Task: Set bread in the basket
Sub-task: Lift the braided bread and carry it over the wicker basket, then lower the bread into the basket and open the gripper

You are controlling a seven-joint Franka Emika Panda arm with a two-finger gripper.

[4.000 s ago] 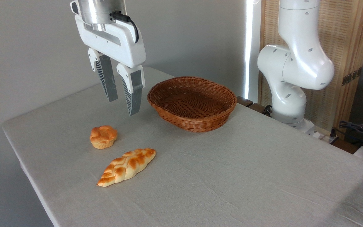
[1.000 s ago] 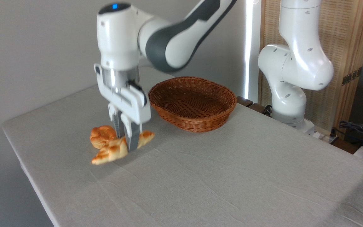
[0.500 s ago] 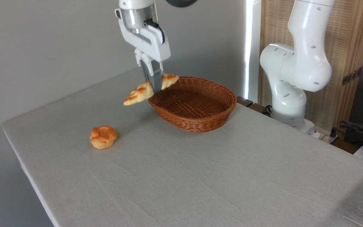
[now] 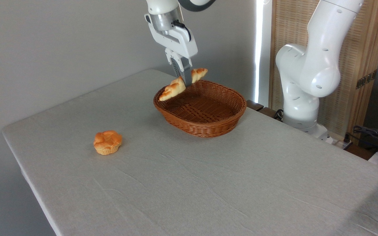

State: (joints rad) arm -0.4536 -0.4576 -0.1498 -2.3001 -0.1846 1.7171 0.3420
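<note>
The bread (image 4: 173, 89), a long braided golden loaf, hangs in the air over the far left rim of the basket (image 4: 205, 127). My gripper (image 4: 185, 80) is shut on the loaf's middle, fingers pointing down. The loaf tilts, its lower pointed end toward the left above the rim, its upper end (image 4: 198, 74) sticking out to the right of the fingers. The reddish-brown wicker basket sits on the table at the back centre, with nothing inside it.
A small round orange bun (image 4: 107, 142) lies on the grey tablecloth (image 4: 208, 183) at the left. The arm's white base (image 4: 302, 85) stands behind the table at the right, beside a wooden screen. The table's left edge drops off close to the bun.
The gripper closed on the bread on the table, lifted it and carried it up and to the right. It now hangs over the basket's rim instead of beside it.
</note>
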